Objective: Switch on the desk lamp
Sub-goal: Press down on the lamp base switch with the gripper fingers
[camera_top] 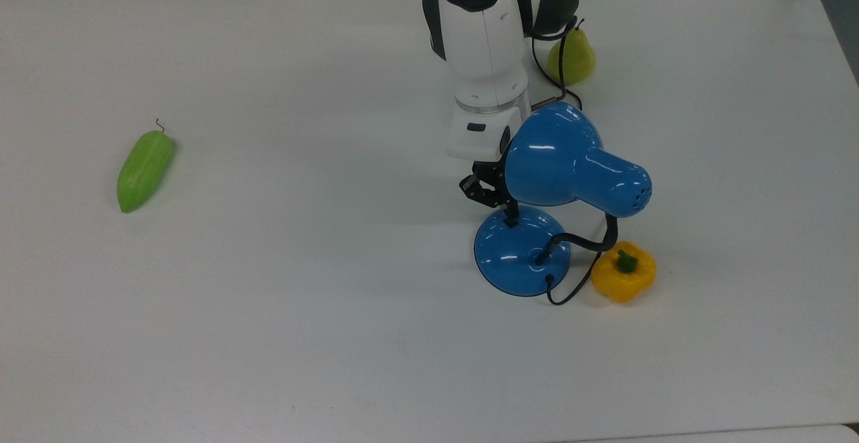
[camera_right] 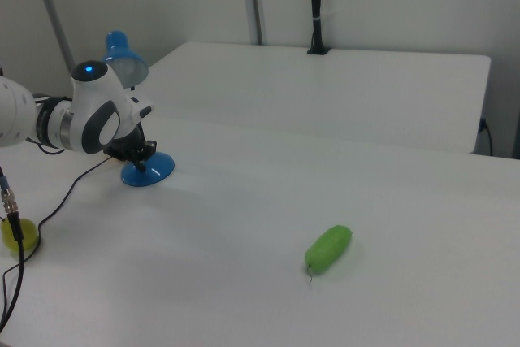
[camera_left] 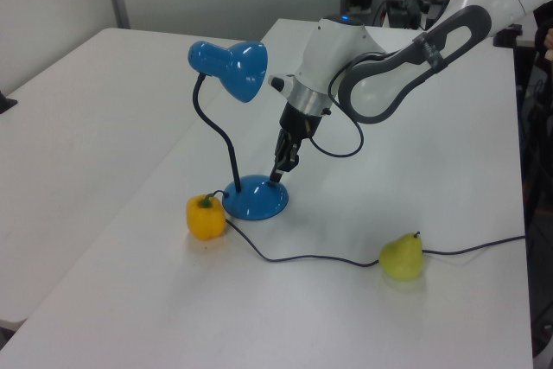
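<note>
The desk lamp stands right of centre in the top view, with a glossy blue shade point(camera_top: 570, 164), a black bendy neck point(camera_top: 590, 241) and a round blue base point(camera_top: 527, 262). No light shows from the shade. My gripper point(camera_top: 511, 216) is shut and points down. Its tip rests on the near edge of the base, right where the small black switch sits, so the switch is covered. In the left view the gripper point(camera_left: 277, 175) touches the top of the base point(camera_left: 255, 200) below the shade point(camera_left: 232, 66). The right view shows the gripper point(camera_right: 140, 161) over the base point(camera_right: 150, 172).
A yellow bell pepper point(camera_top: 624, 272) lies beside the base, with the black cord point(camera_top: 570, 288) looping between them. A green pear point(camera_top: 574, 54) sits behind the arm. A green cucumber-like vegetable point(camera_top: 144, 169) lies far at the top view's left on the white table point(camera_top: 302, 295).
</note>
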Robot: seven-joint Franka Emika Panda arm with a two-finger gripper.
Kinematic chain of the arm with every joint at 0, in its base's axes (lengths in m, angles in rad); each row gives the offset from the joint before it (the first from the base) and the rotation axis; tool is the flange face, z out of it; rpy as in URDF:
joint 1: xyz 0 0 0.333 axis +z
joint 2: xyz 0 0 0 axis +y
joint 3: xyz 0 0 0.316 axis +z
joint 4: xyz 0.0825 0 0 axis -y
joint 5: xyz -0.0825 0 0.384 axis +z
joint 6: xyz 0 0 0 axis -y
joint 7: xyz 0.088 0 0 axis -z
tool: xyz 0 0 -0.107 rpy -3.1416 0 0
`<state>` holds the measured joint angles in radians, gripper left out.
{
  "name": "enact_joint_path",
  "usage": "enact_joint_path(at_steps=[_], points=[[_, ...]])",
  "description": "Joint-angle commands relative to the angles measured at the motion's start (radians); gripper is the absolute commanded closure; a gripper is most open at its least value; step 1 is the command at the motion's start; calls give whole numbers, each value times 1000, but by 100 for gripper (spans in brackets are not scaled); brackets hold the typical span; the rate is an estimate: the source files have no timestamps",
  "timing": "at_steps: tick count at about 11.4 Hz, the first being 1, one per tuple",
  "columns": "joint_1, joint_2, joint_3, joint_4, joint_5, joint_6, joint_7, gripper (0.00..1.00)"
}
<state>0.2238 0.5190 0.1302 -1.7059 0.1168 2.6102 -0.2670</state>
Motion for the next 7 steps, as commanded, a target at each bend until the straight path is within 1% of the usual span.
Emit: enact_joint_path(at_steps=[1, 7], points=[[12, 27, -4, 17, -3, 75, 12, 100], [15, 47, -6, 17, -6, 103, 5, 100]])
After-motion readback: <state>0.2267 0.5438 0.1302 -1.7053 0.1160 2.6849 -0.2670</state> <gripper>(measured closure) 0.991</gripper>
